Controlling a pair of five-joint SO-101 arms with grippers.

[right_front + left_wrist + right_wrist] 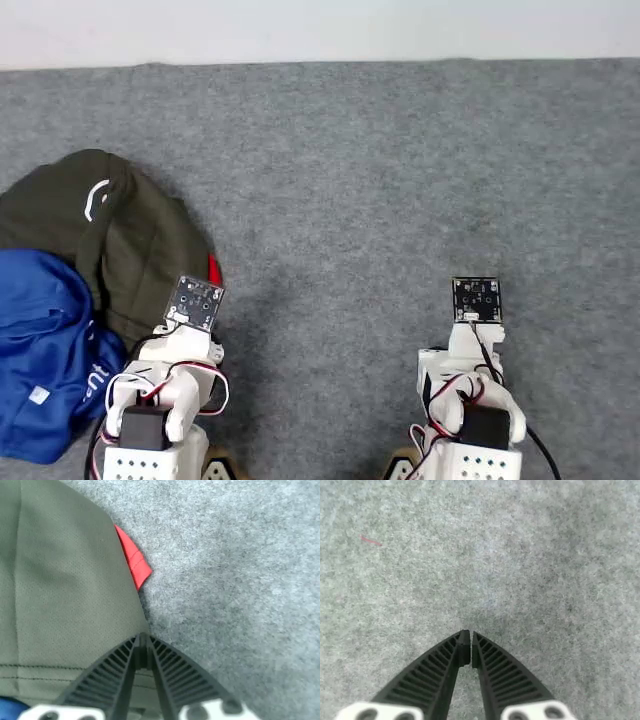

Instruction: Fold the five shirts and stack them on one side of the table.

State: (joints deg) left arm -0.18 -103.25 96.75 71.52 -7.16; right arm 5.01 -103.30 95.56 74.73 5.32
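Note:
A pile of shirts lies at the table's left side. An olive green shirt (120,240) is on top, a blue shirt (45,350) lies nearer the front edge, and a red shirt (214,268) peeks out from under the green one. My left gripper (144,639) is shut with nothing in it, its tips over the hem of the olive green shirt (65,590), close to the red shirt's corner (134,562). My right gripper (470,636) is shut and empty over bare grey carpet, at the front right of the table.
Grey carpet (400,180) covers the table. Both arm bases (160,420) (470,420) sit at the front edge. A short red thread (371,541) lies on the carpet ahead of the right gripper.

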